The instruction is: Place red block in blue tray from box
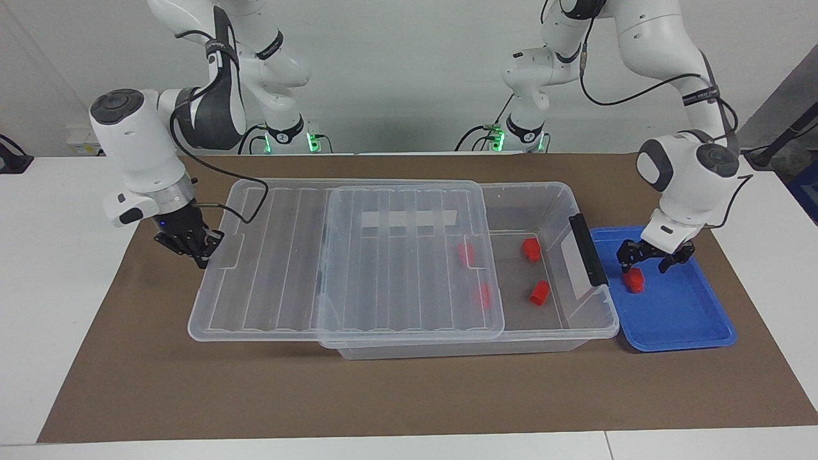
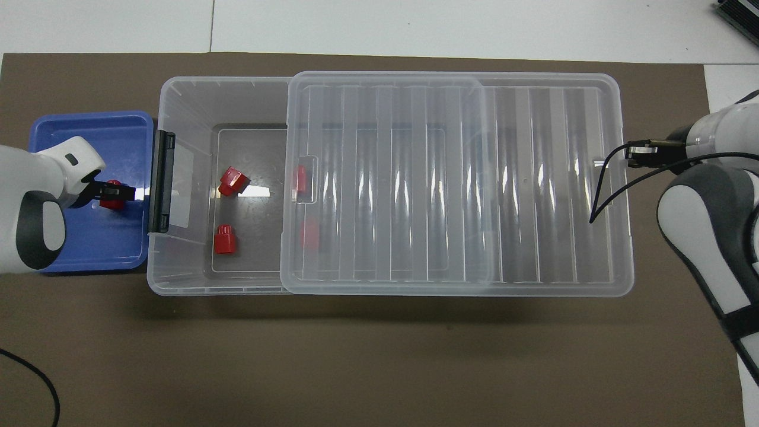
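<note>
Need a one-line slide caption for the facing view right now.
Open left gripper above small red plastic block lying in shallow blue tray; shut right gripper at clear lid's end.

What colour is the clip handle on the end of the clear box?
Black. The handle shows best in the facing view, beside the blue tray.

1. Clear box on the brown mat, its lid slid toward the right arm's end.
2. Blue tray touching the box at the left arm's end.
3. Red block lies in the tray.
4. Left gripper spread wide just above that block, holding nothing.
5. Four more red blocks in the box, two under the lid.
6. Right gripper pinched closed at the lid's outer edge.
</note>
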Robot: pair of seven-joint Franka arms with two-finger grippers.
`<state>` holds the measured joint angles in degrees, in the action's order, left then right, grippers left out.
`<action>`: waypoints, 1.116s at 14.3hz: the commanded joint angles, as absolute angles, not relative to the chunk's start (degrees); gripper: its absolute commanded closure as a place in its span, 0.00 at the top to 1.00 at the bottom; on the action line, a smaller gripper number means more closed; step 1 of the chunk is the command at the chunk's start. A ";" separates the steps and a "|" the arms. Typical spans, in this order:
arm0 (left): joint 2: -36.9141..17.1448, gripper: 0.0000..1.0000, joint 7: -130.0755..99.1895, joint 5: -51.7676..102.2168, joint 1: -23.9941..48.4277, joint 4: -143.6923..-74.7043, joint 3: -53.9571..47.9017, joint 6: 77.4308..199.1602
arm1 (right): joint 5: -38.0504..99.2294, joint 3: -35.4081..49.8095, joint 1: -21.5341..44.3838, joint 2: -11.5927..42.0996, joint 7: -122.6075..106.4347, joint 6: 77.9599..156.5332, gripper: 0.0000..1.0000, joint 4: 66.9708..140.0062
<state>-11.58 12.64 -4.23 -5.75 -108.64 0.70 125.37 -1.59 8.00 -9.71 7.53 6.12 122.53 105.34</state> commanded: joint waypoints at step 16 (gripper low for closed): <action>4.30 1.00 9.49 -3.60 2.99 -96.49 1.05 89.47 | 2.71 9.23 2.37 6.77 5.10 119.01 0.00 106.00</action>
<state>3.49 9.71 -3.94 2.10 -94.83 0.44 90.16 0.19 8.89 1.74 7.53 6.11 119.87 105.34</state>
